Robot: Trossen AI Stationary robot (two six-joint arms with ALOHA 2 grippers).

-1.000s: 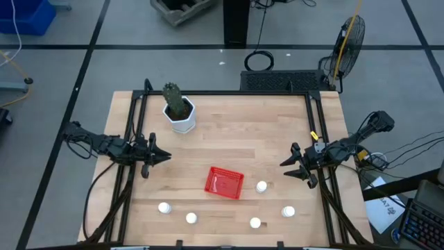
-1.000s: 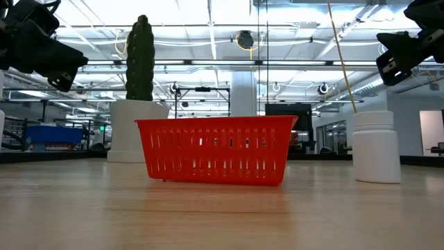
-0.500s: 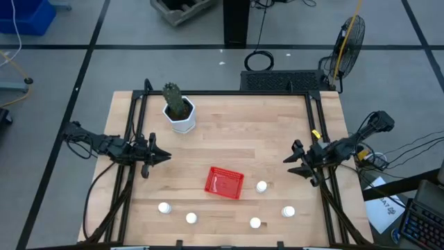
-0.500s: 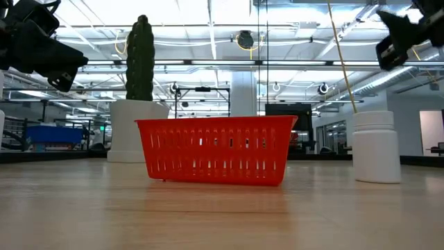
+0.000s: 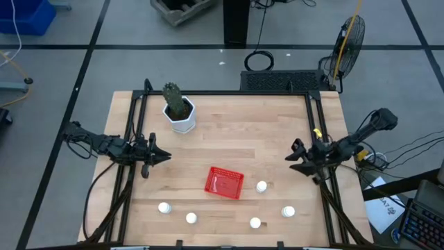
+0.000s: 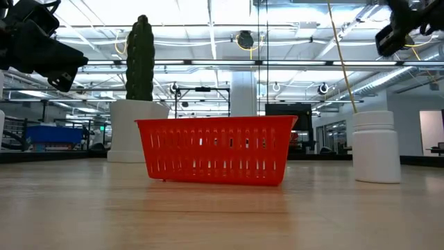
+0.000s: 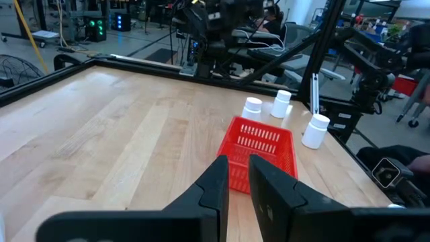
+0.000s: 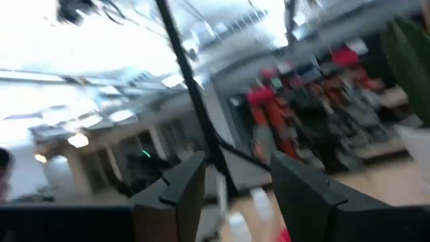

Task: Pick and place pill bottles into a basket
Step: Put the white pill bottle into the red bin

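Note:
The red mesh basket (image 5: 224, 182) stands on the wooden table, near the middle front; it also shows in the low view (image 6: 215, 156) and the left wrist view (image 7: 261, 149). Several white pill bottles stand upright on the table: one right of the basket (image 5: 261, 186), two more at the front right (image 5: 288, 211) (image 5: 255, 223) and two at the front left (image 5: 164, 207) (image 5: 191, 218). My left gripper (image 5: 165, 157) hovers slightly open and empty at the table's left side. My right gripper (image 5: 291, 160) is open and empty, raised at the right side.
A white hexagonal pot with a green cactus (image 5: 180, 111) stands at the far left of the table. Black frame rails run along the table's left (image 5: 132, 139) and right (image 5: 320, 132) edges. Bare wood lies between the two grippers.
My right gripper has risen and drawn back a little toward the table's right edge, tipping its fingers upward; it stays open. The left gripper, the basket and the bottles have kept still.

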